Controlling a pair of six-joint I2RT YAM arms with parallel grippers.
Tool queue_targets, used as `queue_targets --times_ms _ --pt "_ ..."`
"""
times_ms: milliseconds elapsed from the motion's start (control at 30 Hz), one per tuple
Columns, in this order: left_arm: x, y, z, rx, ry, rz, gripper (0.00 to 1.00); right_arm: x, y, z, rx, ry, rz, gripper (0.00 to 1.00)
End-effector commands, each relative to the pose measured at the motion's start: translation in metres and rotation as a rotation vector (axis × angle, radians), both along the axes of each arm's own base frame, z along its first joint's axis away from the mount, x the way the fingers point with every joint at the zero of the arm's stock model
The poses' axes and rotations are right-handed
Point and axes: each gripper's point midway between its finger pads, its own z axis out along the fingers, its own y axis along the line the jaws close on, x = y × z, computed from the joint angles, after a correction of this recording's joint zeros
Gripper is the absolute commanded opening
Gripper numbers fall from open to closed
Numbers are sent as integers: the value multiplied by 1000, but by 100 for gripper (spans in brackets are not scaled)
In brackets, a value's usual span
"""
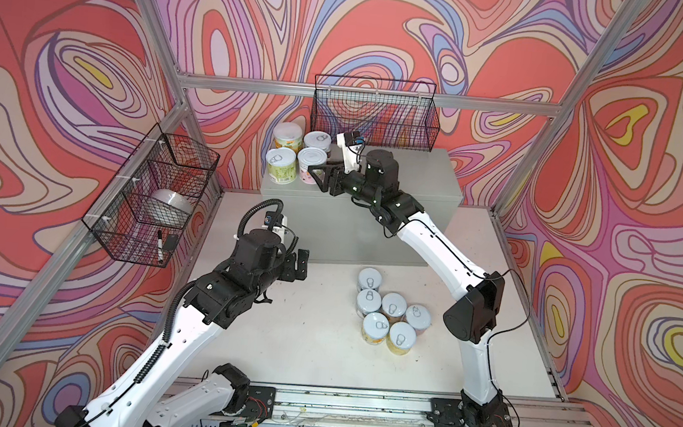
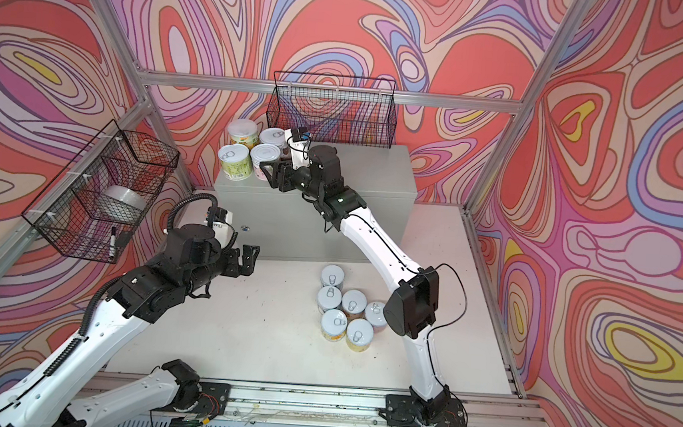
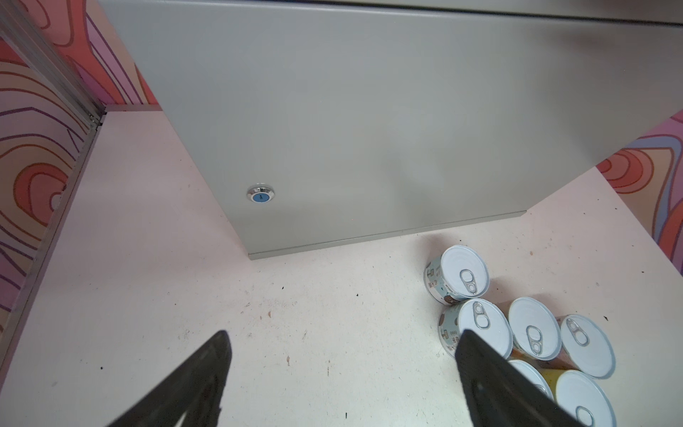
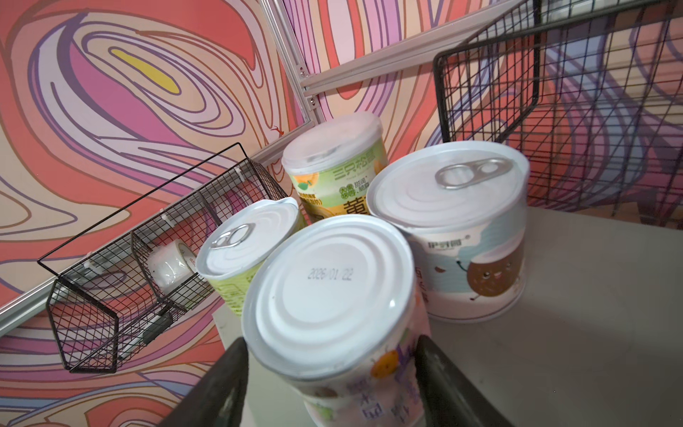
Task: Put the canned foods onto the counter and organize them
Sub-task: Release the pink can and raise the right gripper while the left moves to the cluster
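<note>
four of the canned foods (image 2: 233,166) stand bunched at the counter's (image 1: 418,174) left rear corner. your right gripper (image 4: 330,342) is opening around the nearest of them, the pink-and-white can (image 1: 312,164), one finger on each side. it sits base up, with the date stamp showing and no pull tab.

judge the can flat on the counter top before you back away. open only a little more, since the green can (image 1: 280,167) is just beside it and the brown-face can (image 4: 454,236) stands close behind. then draw straight back over the counter's bare right part, without lifting through the rim. if you want the labels to match, think about righting this can first.

your left gripper (image 3: 343,335) is spread wide and empty, well above the table before the counter's front face. six cans (image 1: 390,310) wait on the table in front of the counter.
</note>
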Motion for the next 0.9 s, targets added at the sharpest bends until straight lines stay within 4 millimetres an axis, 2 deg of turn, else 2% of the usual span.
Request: queue_targets --times_ms 0,167,300,433,467,533,667,767,800,867 --pt "2 8 -1 27 -14 29 100 1 -3 -33 -65 101 -36 78" --pt "5 6 -3 15 -37 28 100 -9 -31 -14 -115 52 -124 83" --pt "8 -3 -9 -28 -79 -7 100 -23 -63 6 -171 1 -219 85" --pt "12 -18 -34 -71 -55 -53 100 -44 -107 33 -191 -47 -344 85" --pt "13 -19 -43 -85 -33 -39 100 -48 -114 34 -198 -52 -362 85" --pt "15 -26 -61 -122 14 -45 100 -60 -129 31 -217 -56 -387 85" --pt "9 -54 -100 -88 76 -145 100 -86 -158 7 -229 -18 -424 85" --pt "4 -84 -108 -126 21 -233 100 -107 -174 -16 -234 39 -429 85" --pt "0 -95 -114 -134 19 -270 100 -112 -178 -28 -237 67 -432 85" --pt "-5 -112 -127 -138 10 -317 100 -123 -187 -38 -229 90 -437 84"
